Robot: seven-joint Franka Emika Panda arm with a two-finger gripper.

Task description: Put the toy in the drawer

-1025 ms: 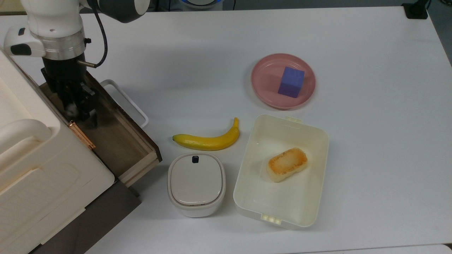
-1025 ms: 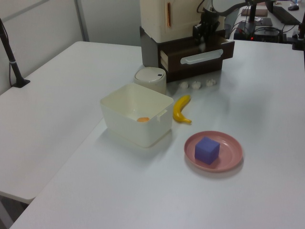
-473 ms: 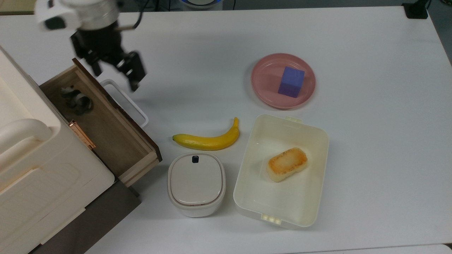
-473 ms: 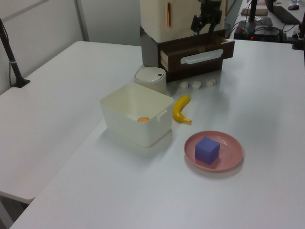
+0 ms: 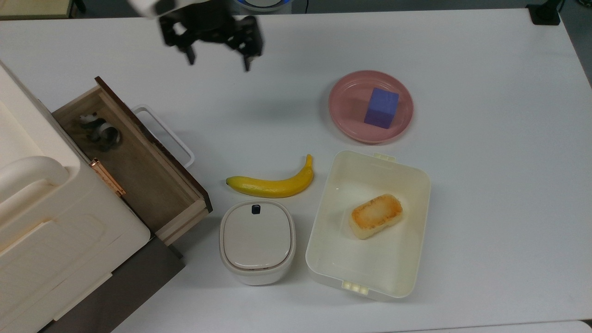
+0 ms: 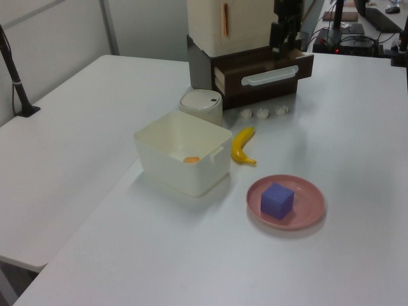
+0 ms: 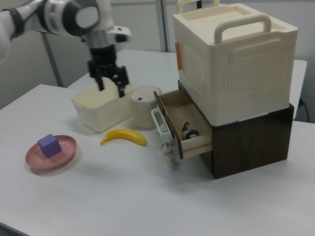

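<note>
The toy [image 5: 98,131] lay inside the open drawer [image 5: 152,185], near its far end at about 10 o'clock of the drawer floor in the top view; in the right view the toy [image 7: 188,132] sat close to the drawer's [image 7: 173,109] near corner. The drawer stood pulled out of the cabinet [image 5: 55,217], its white handle [image 5: 163,134] jutting over the table [image 5: 485,138].

The gripper [image 5: 216,58] hung above the table, empty, its 2 fingers [image 5: 246,58] spread well apart. In the top view it was well apart from the drawer, toward 1 o'clock of it. In the right view the gripper [image 7: 110,86] showed in front of the tub [image 7: 96,114].

In the top view the banana [image 5: 273,182] lay at the middle of the table, the lidded pot [image 5: 257,240] just at 6 o'clock of it, and the tub [image 5: 407,194], holding a piece of bread [image 5: 375,215], at 4 o'clock of the banana. The cube [image 5: 381,107] sat on the pink plate [image 5: 344,99], at 12 o'clock of the tub.
</note>
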